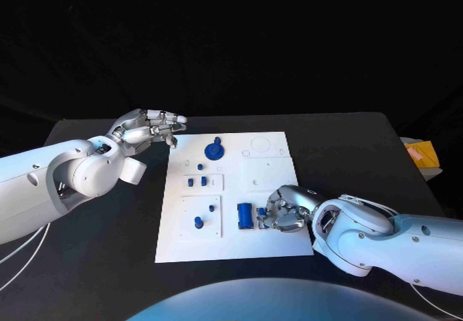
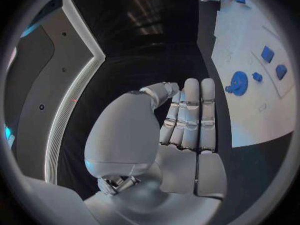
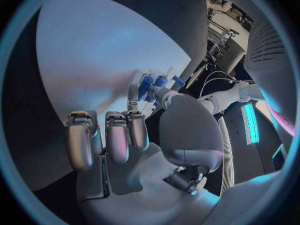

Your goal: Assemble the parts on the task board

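Black table [image 1: 116, 267] carries the white task board [image 1: 270, 247], blue parts [image 1: 245, 215] lying on it. Left hand [image 1: 146, 128] hovers off its far corner, fingers straight, holding nothing. Right hand [image 1: 286, 210] seems to pinch a small blue piece [image 1: 261, 215].

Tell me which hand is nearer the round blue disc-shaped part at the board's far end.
Left. The left hand hovers just off the board's far-left edge beside the round blue disc-shaped part; the right hand is at the near end.
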You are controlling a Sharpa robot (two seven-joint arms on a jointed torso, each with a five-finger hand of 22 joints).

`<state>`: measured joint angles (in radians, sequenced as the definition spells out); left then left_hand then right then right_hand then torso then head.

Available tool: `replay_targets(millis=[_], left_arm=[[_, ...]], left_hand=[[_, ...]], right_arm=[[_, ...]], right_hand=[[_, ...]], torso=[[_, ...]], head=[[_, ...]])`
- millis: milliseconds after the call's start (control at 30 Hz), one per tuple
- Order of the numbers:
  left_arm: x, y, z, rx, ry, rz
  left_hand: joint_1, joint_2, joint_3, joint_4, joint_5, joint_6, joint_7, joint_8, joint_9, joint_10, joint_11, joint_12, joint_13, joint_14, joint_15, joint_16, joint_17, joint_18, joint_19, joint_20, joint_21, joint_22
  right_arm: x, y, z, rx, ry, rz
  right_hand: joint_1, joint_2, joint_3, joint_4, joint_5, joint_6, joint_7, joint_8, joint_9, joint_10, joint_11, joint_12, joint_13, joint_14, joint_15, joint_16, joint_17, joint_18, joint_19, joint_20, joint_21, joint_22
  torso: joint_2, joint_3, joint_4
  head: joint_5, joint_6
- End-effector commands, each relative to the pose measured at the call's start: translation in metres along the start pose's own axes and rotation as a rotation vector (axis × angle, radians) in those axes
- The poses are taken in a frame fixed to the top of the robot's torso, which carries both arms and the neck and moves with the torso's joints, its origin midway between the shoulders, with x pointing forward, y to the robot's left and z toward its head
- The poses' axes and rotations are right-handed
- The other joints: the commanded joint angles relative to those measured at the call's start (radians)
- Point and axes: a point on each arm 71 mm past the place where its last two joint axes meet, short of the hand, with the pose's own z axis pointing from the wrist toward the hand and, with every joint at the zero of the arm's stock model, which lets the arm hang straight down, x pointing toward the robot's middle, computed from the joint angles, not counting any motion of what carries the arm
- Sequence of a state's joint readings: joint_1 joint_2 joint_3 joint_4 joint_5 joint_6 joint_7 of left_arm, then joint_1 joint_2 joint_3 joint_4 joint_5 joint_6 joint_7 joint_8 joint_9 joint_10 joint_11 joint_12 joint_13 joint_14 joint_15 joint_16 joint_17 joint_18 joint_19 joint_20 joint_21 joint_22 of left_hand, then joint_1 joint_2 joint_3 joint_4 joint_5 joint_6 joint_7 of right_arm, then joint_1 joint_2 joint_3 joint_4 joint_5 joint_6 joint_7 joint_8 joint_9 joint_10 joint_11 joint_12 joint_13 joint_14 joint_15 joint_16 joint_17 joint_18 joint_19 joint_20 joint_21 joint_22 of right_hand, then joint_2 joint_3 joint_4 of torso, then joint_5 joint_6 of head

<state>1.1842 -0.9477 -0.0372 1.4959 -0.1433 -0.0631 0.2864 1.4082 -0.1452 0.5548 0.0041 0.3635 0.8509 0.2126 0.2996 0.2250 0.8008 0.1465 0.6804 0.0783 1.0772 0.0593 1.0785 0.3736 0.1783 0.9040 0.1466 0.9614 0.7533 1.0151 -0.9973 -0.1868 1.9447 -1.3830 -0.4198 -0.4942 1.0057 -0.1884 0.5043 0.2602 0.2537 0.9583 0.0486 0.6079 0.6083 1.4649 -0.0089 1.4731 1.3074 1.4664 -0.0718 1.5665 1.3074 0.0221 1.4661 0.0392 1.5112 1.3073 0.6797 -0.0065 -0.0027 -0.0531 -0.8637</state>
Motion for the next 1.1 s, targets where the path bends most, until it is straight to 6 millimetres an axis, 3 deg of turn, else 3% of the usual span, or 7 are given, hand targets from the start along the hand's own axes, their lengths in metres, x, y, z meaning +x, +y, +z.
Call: replay_targets(millis=[33, 233, 467, 733, 833, 1000, 1100], left_arm=[[0.002, -0.001, 0.001, 0.005, 0.021, -0.007], [0.002, -0.001, 0.001, 0.004, 0.021, -0.007], [0.002, -0.001, 0.001, 0.005, 0.022, -0.007], [0.002, 0.000, 0.000, 0.005, 0.021, -0.005], [0.002, 0.000, 0.000, 0.005, 0.021, -0.005], [0.001, 0.000, 0.000, 0.012, 0.021, -0.006], [0.001, 0.000, 0.001, 0.021, 0.019, -0.009]], left_hand=[[0.003, 0.009, 0.003, -0.004, 0.004, 0.005, 0.001, -0.007, 0.002, -0.006, -0.003, 0.005, -0.002, -0.007, -0.003, -0.005, -0.002, 0.007, -0.006, 0.000, 0.006, 0.001], [0.003, 0.009, 0.003, -0.004, 0.004, 0.005, 0.001, -0.007, 0.002, -0.006, -0.003, 0.005, -0.002, -0.007, -0.003, -0.005, -0.002, 0.007, -0.006, 0.000, 0.006, 0.001], [0.002, 0.010, 0.005, -0.004, 0.004, 0.005, 0.001, -0.007, 0.002, -0.006, -0.003, 0.005, -0.002, -0.007, -0.003, -0.005, -0.002, 0.007, -0.006, 0.000, 0.007, 0.002], [0.002, 0.010, 0.005, -0.004, 0.004, 0.005, 0.001, -0.007, 0.002, -0.006, -0.003, 0.005, -0.002, -0.007, -0.003, -0.005, -0.002, 0.007, -0.006, 0.000, 0.007, 0.002], [0.002, 0.010, 0.005, -0.004, 0.004, 0.005, 0.001, -0.007, 0.002, -0.006, -0.003, 0.005, -0.002, -0.007, -0.003, -0.005, -0.002, 0.007, -0.006, 0.000, 0.007, 0.002], [-0.004, 0.009, 0.005, -0.004, 0.003, 0.005, 0.002, -0.009, 0.002, -0.006, -0.002, 0.005, -0.002, -0.006, -0.002, -0.004, -0.002, 0.007, -0.008, 0.001, 0.010, 0.004], [-0.033, 0.002, -0.008, 0.011, -0.002, 0.004, 0.002, -0.012, 0.004, -0.010, -0.001, 0.005, -0.003, -0.006, 0.002, -0.002, -0.003, 0.006, -0.014, 0.006, 0.005, 0.001]], right_arm=[[0.001, 0.001, 0.000, -0.009, 0.006, -0.003], [0.001, 0.002, 0.000, -0.016, -0.001, 0.001], [0.000, 0.001, -0.001, -0.018, 0.001, -0.002], [0.000, -0.003, -0.005, -0.026, 0.021, -0.014], [-0.002, -0.006, -0.006, -0.030, 0.008, -0.009], [-0.012, -0.010, -0.009, -0.072, -0.046, 0.072], [-0.025, -0.012, -0.005, -0.138, -0.086, 0.142]], right_hand=[[-0.019, -0.006, -0.046, 0.028, -0.018, 0.001, 0.006, -0.006, -0.004, 0.039, -0.007, 0.003, 0.181, 0.104, -0.005, 0.004, 0.263, -0.009, 0.084, -0.007, 0.000, 0.247], [-0.047, 0.011, -0.110, 0.033, -0.095, 0.002, 0.004, -0.009, -0.007, 0.040, -0.008, 0.003, 0.183, 0.104, -0.006, 0.004, 0.263, -0.009, 0.084, -0.008, -0.001, 0.246], [-0.044, 0.015, -0.118, 0.031, -0.099, 0.002, 0.003, -0.009, -0.007, 0.039, -0.009, 0.003, 0.182, 0.104, -0.006, 0.004, 0.263, -0.009, 0.084, -0.008, 0.000, 0.247], [0.067, 0.009, -0.149, 0.022, -0.100, 0.001, 0.004, -0.011, -0.008, 0.040, -0.009, 0.003, 0.183, 0.104, -0.007, 0.004, 0.263, -0.010, 0.084, -0.009, 0.000, 0.247], [0.080, 0.010, -0.153, 0.021, -0.101, 0.000, 0.004, -0.012, -0.009, 0.039, -0.009, 0.001, 0.182, 0.104, -0.006, 0.004, 0.263, -0.009, 0.084, -0.009, -0.001, 0.247], [0.098, 0.014, -0.181, 0.029, -0.087, -0.039, 0.022, -0.042, -0.022, 0.019, 0.006, -0.024, 0.163, 0.101, 0.005, -0.002, 0.250, 0.000, 0.068, -0.002, -0.047, 0.233], [0.126, 0.021, -0.204, 0.029, -0.067, -0.084, 0.043, -0.074, -0.034, -0.022, 0.025, -0.074, 0.123, 0.092, 0.020, -0.022, 0.214, 0.016, 0.039, 0.013, -0.128, 0.211]], torso=[[0.000, 0.0001, 0.0008], [0.000, -0.0001, 0.0007], [0.000, 0.0000, 0.0007], [0.000, 0.0004, 0.0003], [0.000, -0.0001, 0.0003], [-0.003, -0.0004, -0.0012], [-0.006, -0.0018, -0.0013]], head=[[-0.001, 0.001], [0.000, 0.001], [0.000, 0.002], [0.006, 0.002], [0.007, 0.004], [0.008, 0.007], [0.004, 0.014]])
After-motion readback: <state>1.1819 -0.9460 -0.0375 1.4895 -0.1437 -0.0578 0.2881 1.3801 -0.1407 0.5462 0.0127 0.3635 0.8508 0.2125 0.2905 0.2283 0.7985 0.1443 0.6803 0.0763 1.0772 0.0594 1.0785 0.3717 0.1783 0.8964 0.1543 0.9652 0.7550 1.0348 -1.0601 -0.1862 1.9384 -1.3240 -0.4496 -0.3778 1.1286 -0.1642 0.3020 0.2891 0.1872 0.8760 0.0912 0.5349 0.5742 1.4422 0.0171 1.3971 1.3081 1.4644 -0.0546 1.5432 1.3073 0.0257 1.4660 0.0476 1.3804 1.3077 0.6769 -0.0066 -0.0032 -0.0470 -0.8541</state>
